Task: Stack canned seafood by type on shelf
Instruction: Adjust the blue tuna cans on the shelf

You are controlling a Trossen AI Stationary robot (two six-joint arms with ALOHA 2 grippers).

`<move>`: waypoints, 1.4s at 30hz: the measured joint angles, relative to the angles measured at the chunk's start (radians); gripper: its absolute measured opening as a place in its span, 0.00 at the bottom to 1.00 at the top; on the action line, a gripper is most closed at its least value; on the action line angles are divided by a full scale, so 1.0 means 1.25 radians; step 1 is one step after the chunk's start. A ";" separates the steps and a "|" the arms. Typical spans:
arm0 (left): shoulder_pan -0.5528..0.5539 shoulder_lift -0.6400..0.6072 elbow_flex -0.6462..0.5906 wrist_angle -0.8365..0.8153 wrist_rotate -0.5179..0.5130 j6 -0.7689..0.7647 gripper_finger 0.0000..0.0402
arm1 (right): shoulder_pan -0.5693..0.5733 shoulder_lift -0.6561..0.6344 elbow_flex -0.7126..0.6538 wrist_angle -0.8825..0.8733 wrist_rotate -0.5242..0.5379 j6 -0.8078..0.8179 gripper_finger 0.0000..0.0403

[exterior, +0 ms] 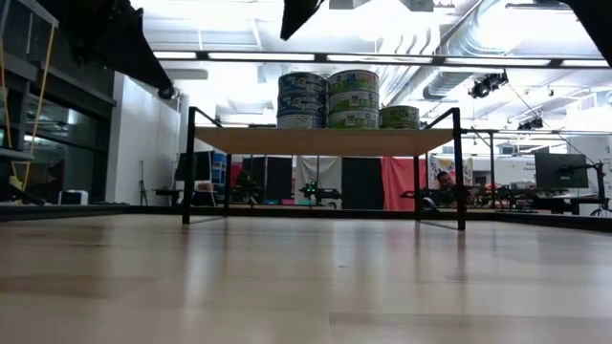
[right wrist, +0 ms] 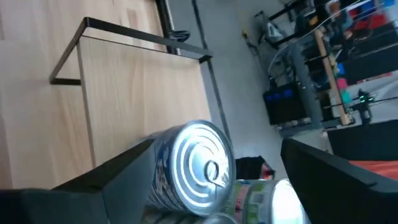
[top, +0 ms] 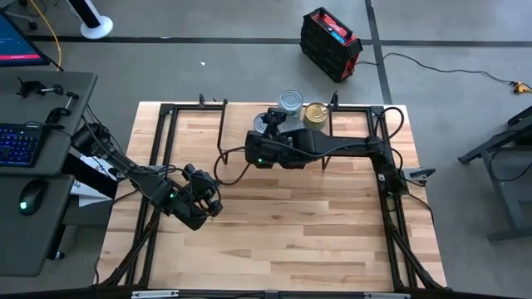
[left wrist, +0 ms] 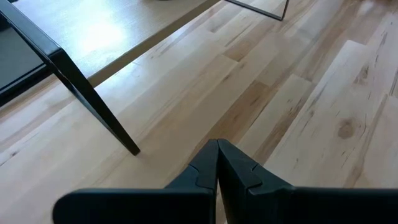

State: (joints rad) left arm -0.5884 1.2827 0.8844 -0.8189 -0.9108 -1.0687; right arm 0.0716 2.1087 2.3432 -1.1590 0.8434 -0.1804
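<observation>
workshop-looking room behind it all, grey floor, a red and black case lying past the far edge, and a big pale wood desk that's mostly bare at the front.

going left to right: the left gripper hangs over the left-middle of the desk, well away from everything, fingers pressed tight together with nothing between them, as its wrist view shows. it looks parked.

next over, the shelf sits along the far edge on thin black legs. the canned seafood is bunched near the middle of it: from the low view there's a three-high stack of bluish tins, a three-high stack of greenish-label ones right beside it, touching or nearly so, and a single low tin on the right. from above, a gold-lidded tin sits next to a silver-lidded one.

the right gripper is up over those stacks, fingers spread wide with a silver lid sitting between them. can't tell if it's touching that tin.

what worries me: those stacks are tall, narrow and crowded. any sideways drift or a finger clipping a rim could shove a stack into its neighbour, and tins could roll off the back edge.
</observation>
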 joint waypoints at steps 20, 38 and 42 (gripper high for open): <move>0.016 0.000 0.000 0.003 0.012 -0.003 0.00 | -0.162 -0.077 -0.001 -0.142 -0.188 0.508 0.83; 0.024 0.000 0.000 0.006 0.015 -0.016 0.00 | -0.211 -0.107 -0.001 -0.164 -0.456 0.395 0.05; 0.031 0.000 0.000 0.006 0.015 -0.028 0.00 | -0.156 -0.100 -0.001 -0.162 -0.419 0.381 0.01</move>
State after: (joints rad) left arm -0.5491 1.2827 0.8841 -0.8108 -0.8918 -1.1036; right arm -0.1235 1.9831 2.3417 -1.3620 0.3195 0.2952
